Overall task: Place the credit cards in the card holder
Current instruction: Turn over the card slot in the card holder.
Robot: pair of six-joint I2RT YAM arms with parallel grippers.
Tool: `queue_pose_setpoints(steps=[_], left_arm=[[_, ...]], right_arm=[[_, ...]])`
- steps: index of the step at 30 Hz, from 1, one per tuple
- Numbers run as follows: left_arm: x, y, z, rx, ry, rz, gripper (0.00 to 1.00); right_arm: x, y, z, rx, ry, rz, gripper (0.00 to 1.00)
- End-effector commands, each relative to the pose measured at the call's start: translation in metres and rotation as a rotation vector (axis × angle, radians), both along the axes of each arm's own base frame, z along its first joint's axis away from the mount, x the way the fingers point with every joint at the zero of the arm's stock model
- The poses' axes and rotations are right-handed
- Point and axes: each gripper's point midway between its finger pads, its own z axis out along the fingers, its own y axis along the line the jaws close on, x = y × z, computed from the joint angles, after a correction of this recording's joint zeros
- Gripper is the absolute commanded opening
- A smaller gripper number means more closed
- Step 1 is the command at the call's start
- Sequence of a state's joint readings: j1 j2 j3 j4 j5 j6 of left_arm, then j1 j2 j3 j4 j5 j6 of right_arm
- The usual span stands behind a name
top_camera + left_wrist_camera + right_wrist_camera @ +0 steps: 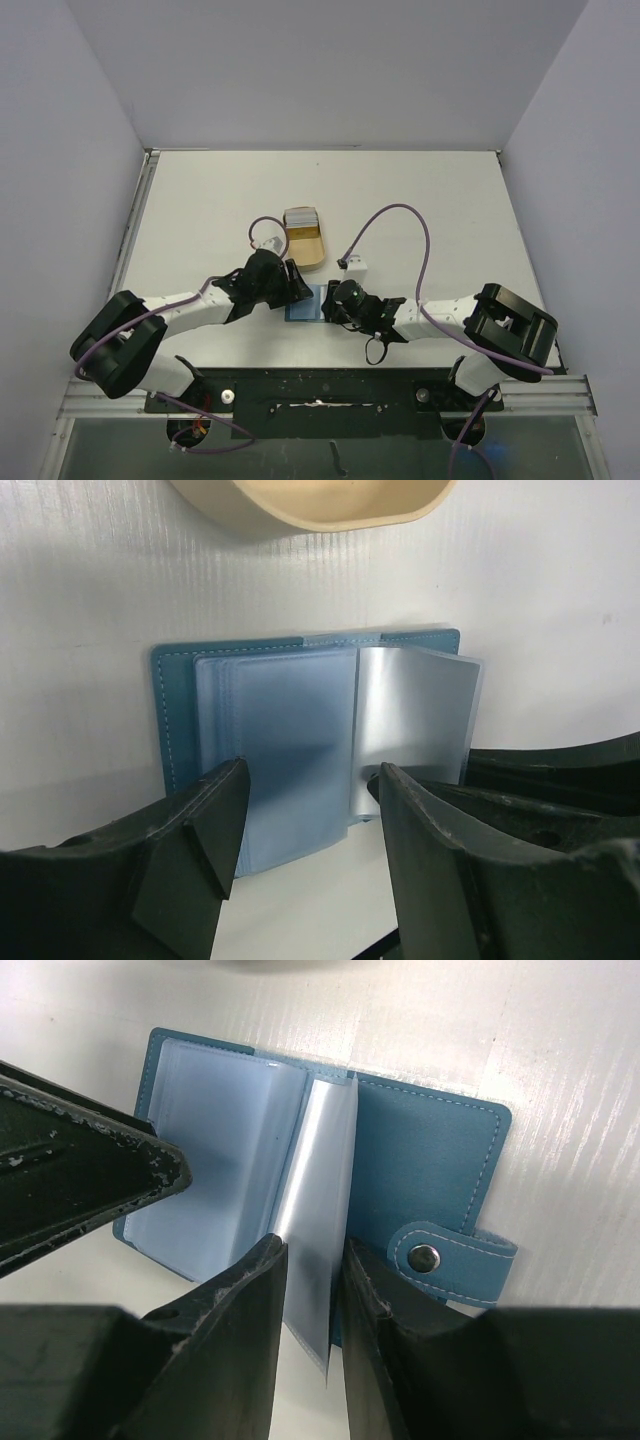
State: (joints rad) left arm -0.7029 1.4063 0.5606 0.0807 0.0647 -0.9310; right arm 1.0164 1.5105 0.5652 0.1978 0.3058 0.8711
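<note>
Card holder point(303, 303) lies open and flat on the white table point(420, 200), near the front edge between the two arms, its snap tab point(455, 1257) sticking out to one side. Right gripper point(312, 1250) is nearly closed, pinching one clear sleeve point(320, 1160) and holding it upright from the spine. Left gripper point(312, 770) stands wide, its jaws low over the stacked sleeves on the other half; whether they touch cannot be told. Credit cards point(301, 216) sit stacked in a tan tray point(306, 252) just beyond the holder.
</note>
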Motion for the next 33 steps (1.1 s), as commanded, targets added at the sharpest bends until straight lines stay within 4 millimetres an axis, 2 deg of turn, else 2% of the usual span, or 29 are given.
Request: queue_pose_setpoints(steps=[1, 9, 15, 33], left_arm=[[0.014, -0.013, 0.019, -0.039, -0.052, -0.020, 0.54], [0.016, -0.008, 0.022, -0.020, -0.068, 0.001, 0.54], [0.015, -0.004, 0.016, 0.032, -0.055, 0.003, 0.54], [0.010, -0.010, 0.006, 0.026, -0.035, -0.008, 0.54]], right_arm=[[-0.002, 0.003, 0.000, -0.017, -0.003, 0.009, 0.28], [-0.003, 0.003, 0.000, -0.022, -0.003, 0.009, 0.28], [-0.004, 0.004, 0.000, -0.022, -0.003, 0.012, 0.28], [-0.007, 0.007, 0.000, -0.031, -0.008, 0.019, 0.28]])
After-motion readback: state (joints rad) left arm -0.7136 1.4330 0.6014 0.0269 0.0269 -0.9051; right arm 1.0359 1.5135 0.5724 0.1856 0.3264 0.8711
